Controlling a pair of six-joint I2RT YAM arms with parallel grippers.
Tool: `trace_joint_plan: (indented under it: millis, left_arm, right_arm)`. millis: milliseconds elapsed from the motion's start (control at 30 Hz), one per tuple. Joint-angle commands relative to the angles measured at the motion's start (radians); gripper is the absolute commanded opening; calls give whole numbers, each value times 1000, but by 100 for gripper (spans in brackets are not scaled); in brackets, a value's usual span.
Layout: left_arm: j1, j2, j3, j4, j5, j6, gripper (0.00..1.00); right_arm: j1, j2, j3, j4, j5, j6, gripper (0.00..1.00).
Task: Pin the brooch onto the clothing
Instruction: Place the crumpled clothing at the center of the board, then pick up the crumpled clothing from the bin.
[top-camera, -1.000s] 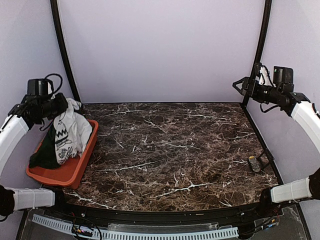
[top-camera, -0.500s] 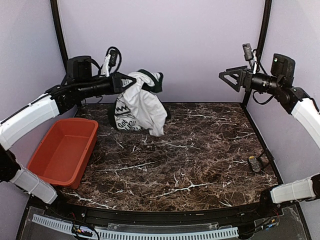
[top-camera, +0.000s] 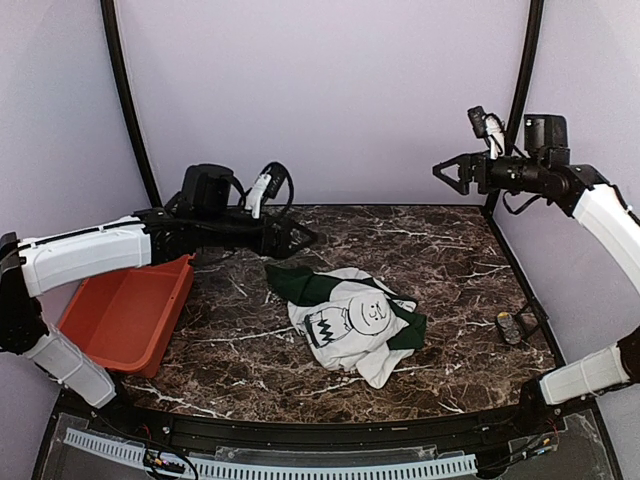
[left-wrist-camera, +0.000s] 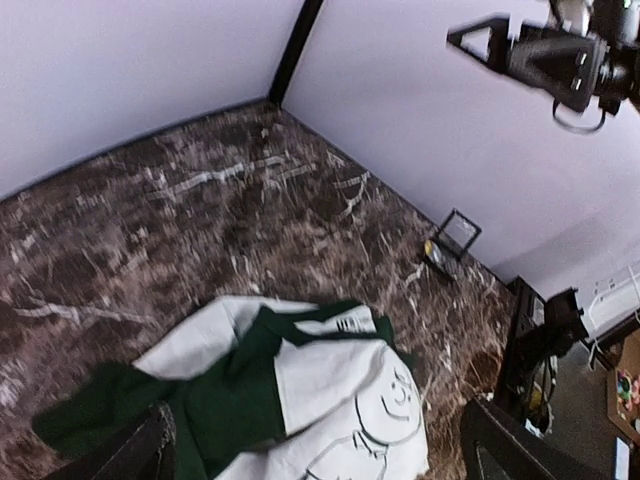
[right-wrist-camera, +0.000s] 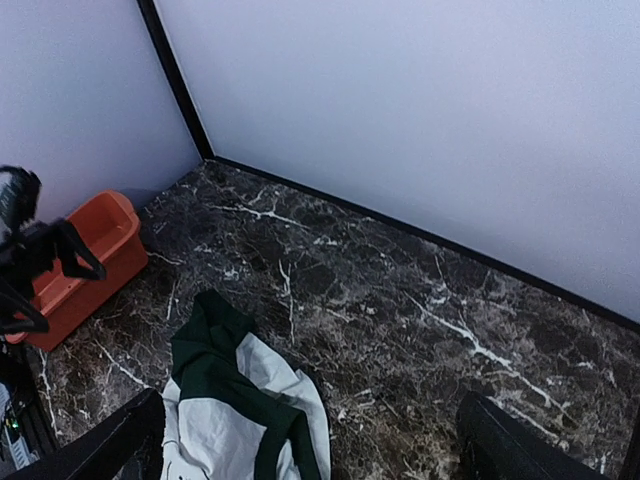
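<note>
- Lying in a crumpled heap on the middle of the table (top-camera: 450, 250), a little toward the front, is the shirt (top-camera: 350, 325); white body with the cartoon face up, green sleeves sticking out at the back-left and right
- left claw (top-camera: 303, 238) hangs above and behind the shirt's back-left edge; fingers spread wide, nothing between them, not touching the cloth
- right claw (top-camera: 447, 172) is up high at the back-right, well apart from the shirt; fingers spread wide too, empty
- red tub (top-camera: 125, 315) sits at the left edge of the table; shirt is fully out of it
- small dark thing (top-camera: 508, 327) sits near the right table edge; may be the brooch, too small to tell
- handling, my guess: shirt is light, soft and limp; no stiffness at all, so it will sag, fold over itself and drag on the stone-look top rather than slide as one piece
- not fragile, not slippery; thin fabric pinches easily, but a pinch may catch two layers at once
- best hold, likely: a free edge; the green sleeve at the back-left lies nearest the left claw, the white hem corner at the front nearest the right side
- one claw at each end should pull it flat; the white chest patch needs to be taut before any pin goes in
- risk: a single-point lift just bunches it again and hides the print
</note>
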Motion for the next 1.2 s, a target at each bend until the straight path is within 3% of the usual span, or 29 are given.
trace_joint_plan:
  millis: [0, 233, 367, 600, 900, 1067, 1167]
  left_arm:
    - [61, 130, 235, -73, -118, 176, 99]
    - [69, 743, 1038, -605, 48, 401, 99]
    - [69, 965, 1261, -795, 160, 473, 99]
    - [54, 1002, 1122, -863, 234, 542, 99]
    - [52, 979, 1015, -833, 452, 505, 98]
    - [49, 899, 893, -719, 554, 445, 83]
    - [41, 885, 836, -716, 551, 462, 63]
  right_arm:
    - [55, 84, 17, -187, 160, 0, 98]
    - [100, 84, -29, -269, 273, 34, 99]
    - [101, 40, -45, -300, 291, 39, 99]
    - [105, 8, -123, -253, 274, 51, 99]
    - [143, 63, -149, -244, 314, 51, 99]
    - [154, 65, -162, -242, 326, 49, 98]
    - [163, 72, -171, -235, 316, 49, 99]
